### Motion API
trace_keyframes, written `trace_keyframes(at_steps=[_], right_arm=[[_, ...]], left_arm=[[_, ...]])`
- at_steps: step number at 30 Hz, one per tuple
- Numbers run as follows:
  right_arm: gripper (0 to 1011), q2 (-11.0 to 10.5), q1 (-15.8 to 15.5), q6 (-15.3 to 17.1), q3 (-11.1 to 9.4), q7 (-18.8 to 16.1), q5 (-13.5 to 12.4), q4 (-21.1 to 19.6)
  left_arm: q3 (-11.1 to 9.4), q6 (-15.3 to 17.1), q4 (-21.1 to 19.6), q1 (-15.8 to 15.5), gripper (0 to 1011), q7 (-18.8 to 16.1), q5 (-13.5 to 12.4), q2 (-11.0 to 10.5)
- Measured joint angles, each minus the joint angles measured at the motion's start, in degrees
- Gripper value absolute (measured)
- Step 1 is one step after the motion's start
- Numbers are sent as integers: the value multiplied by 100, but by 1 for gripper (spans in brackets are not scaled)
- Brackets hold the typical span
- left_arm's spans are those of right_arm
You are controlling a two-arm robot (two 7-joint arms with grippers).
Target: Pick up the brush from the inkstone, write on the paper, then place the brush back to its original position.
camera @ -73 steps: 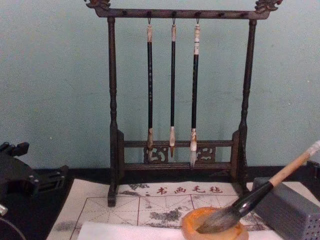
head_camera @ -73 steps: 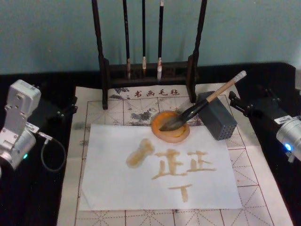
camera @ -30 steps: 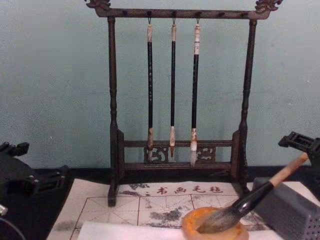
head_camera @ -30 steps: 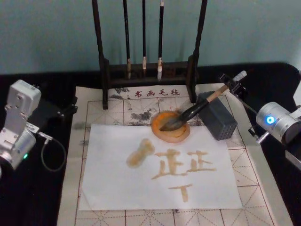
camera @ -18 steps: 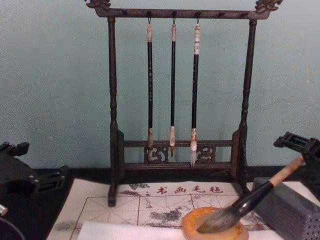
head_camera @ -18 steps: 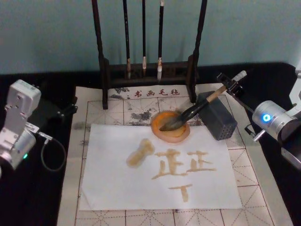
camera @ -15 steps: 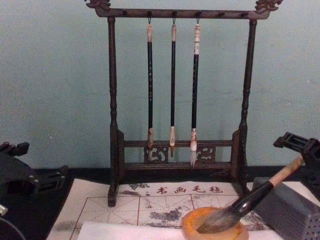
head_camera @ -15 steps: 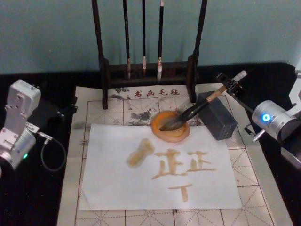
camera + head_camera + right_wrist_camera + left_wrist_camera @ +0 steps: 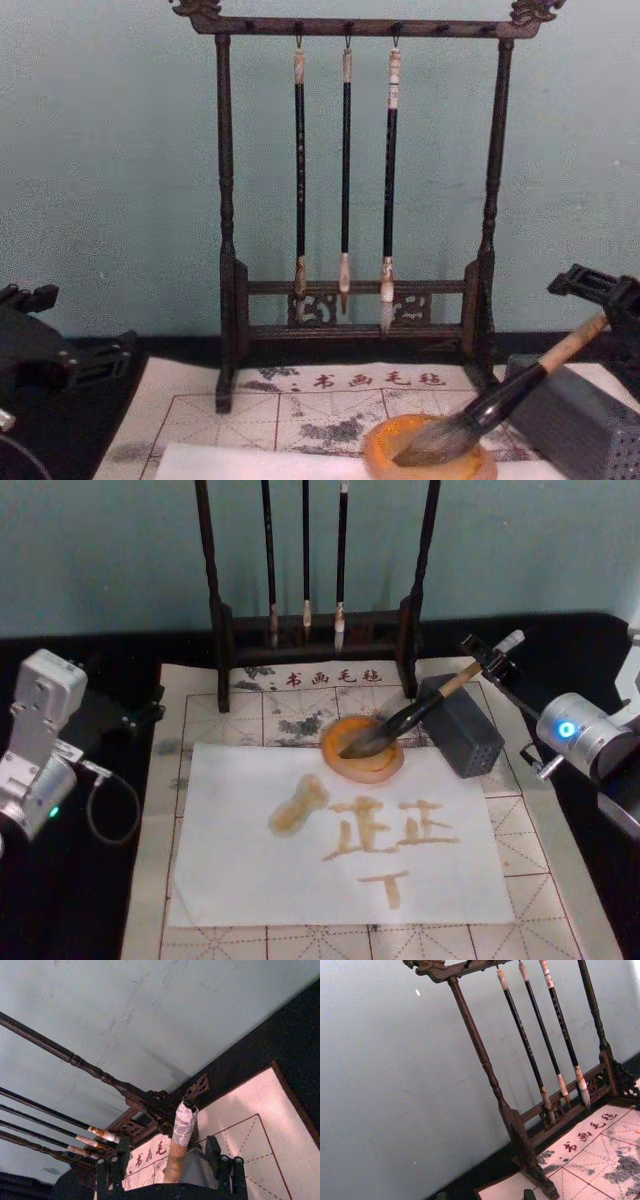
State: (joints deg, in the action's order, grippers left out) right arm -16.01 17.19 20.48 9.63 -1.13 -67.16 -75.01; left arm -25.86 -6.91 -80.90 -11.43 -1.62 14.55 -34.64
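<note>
The right pincer (image 9: 487, 659) has come in from the right edge of the black worktop (image 9: 70, 910) to the far, whitish end of the one large brush (image 9: 428, 704). Its fingers are spread and stand on either side of the handle. The brush leans on one grey block (image 9: 465, 735), bristles in the single orange inkstone (image 9: 365, 773), which sits at the far edge of the one white paper (image 9: 240, 870). The paper lies on a gridded felt mat (image 9: 545, 865) and bears two amber characters, a T-shaped mark and one blot. Three thin brushes (image 9: 345, 170) hang on the rack (image 9: 224, 200) beyond. The left pincer (image 9: 135, 712) is parked far left; it is open.
</note>
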Motion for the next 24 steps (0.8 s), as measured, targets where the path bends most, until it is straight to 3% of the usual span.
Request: trace_keyframes(at_steps=[7, 17, 24], right_arm=[[857, 0, -3, 0, -4, -4, 6, -3], [579, 0, -7, 0, -9, -10, 12, -8], [316, 0, -7, 0, -9, -10, 15, -9]], left_arm=[[0, 0, 0, 0, 1001, 0, 0, 0], [0, 0, 0, 0, 1001, 0, 0, 0], [0, 0, 0, 0, 1001, 0, 0, 0]])
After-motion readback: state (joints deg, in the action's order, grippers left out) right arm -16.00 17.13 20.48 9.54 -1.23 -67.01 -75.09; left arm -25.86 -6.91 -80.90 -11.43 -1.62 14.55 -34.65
